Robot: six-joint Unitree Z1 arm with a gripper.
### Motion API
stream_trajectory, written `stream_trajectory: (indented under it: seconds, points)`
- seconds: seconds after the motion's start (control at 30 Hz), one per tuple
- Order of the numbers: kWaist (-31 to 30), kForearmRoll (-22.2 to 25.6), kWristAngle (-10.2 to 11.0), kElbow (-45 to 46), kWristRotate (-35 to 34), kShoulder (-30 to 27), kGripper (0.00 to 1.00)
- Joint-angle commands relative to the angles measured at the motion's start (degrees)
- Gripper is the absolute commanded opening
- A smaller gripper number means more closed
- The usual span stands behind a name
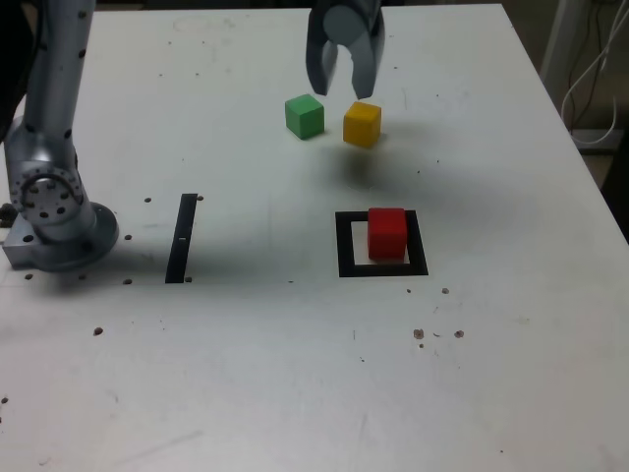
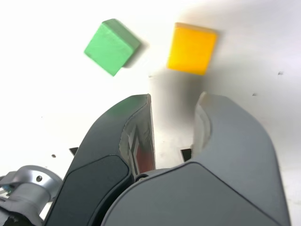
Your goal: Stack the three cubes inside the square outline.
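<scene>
The red cube (image 1: 386, 233) sits inside the square outline (image 1: 345, 246), right of centre in the exterior view. It looks like the base of the stack, so one of three is placed. The green cube (image 1: 305, 116) and yellow cube (image 1: 362, 124) lie near each other but apart on the surface (image 1: 295, 374) at upper centre, not yet stacked. The end effector (image 1: 342, 90) hangs above them at the top of the frame. Its jaws are narrowly parted and hold nothing, and one fingertip is close over the yellow cube, probably the next pick. That gap looks tight for a cube and may need widening first.
</scene>
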Motion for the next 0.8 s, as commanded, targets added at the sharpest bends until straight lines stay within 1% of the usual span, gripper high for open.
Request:
stream_trajectory:
  seconds: [0.0, 0.03, 0.07, 0.17, 0.4, 0.6, 0.77]
  points:
    - [0.6, -1.1, 0.4, 1.4, -0.2, 0.0, 0.85]
    - [0.8, -1.7, 0.5, 2.0, -0.2, 0.0, 0.92]
    - [1.0, -2.5, 0.6, 2.5, -0.3, 0.0, 0.96]
    - [1.7, -3.7, 0.6, 3.2, -0.4, 0.2, 0.99]
    - [3.3, -4.8, 0.7, 2.2, 1.9, 1.7, 0.99]
    - [4.1, -4.7, 0.6, 1.5, 5.7, 4.4, 0.99]
    - [4.2, -5.0, 0.9, 0.3, 7.2, 6.9, 0.97]
